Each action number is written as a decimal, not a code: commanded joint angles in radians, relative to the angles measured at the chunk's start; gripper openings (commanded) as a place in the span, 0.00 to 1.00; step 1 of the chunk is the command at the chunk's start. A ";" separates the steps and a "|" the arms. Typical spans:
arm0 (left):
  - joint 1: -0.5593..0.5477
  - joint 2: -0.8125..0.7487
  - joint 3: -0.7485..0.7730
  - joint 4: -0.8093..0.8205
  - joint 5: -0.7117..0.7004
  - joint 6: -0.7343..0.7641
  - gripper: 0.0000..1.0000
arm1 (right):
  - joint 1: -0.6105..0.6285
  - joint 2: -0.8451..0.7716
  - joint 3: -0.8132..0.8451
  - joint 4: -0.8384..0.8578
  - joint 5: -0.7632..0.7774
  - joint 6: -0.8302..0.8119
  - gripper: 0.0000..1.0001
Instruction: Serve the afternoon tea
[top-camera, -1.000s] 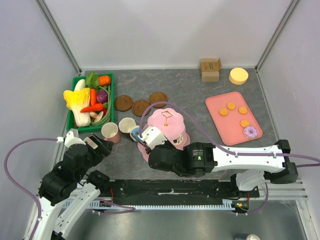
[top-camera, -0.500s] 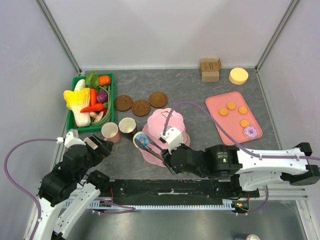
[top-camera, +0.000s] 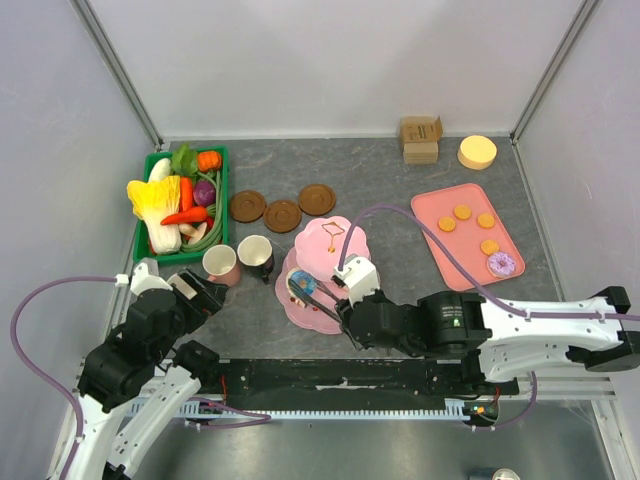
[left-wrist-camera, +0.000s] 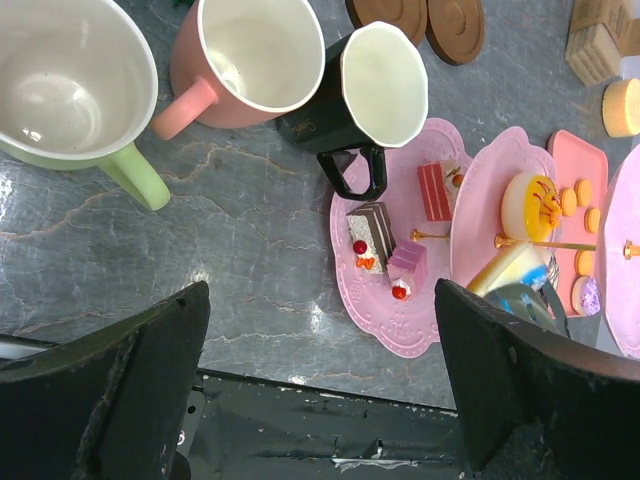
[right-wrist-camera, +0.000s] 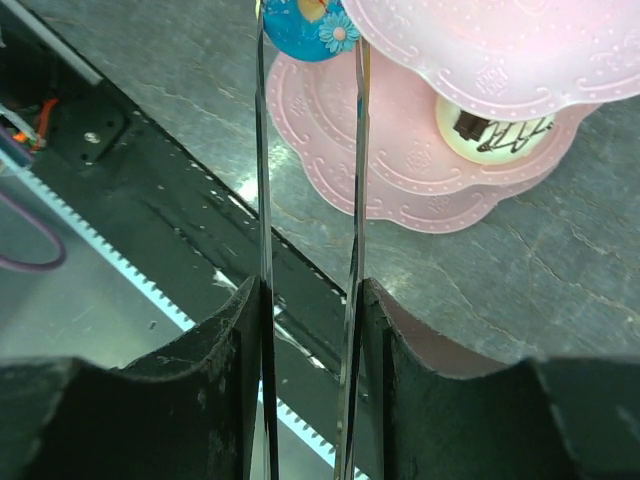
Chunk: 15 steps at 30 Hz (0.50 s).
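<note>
the right gripper (top-camera: 304, 292) is clamped on a blue snack (right-wrist-camera: 306, 17) at the left edge of the stand's (top-camera: 336, 241) lower tier, while the left gripper (left-wrist-camera: 325, 392), jaws wide apart, hangs near the mugs (left-wrist-camera: 250, 62).

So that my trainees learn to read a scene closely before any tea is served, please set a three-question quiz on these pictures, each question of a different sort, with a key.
1. True or false: the left gripper is open and holds nothing.
2. How many brown saucers lie on the table? A two; B three; C five.
3. Fill in: the right gripper is shut on a ____ at the pink tiered stand.

Key: 1 true. 2 B. 3 blue round snack.
</note>
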 joint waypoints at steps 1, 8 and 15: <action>0.002 -0.007 -0.003 0.034 0.005 0.015 0.99 | 0.006 0.032 0.038 -0.038 0.098 0.038 0.47; 0.002 -0.008 -0.004 0.038 0.008 0.017 0.99 | 0.005 0.060 0.048 -0.040 0.144 0.053 0.48; 0.002 -0.015 -0.007 0.043 0.011 0.020 0.99 | 0.005 0.081 0.051 -0.029 0.190 0.070 0.52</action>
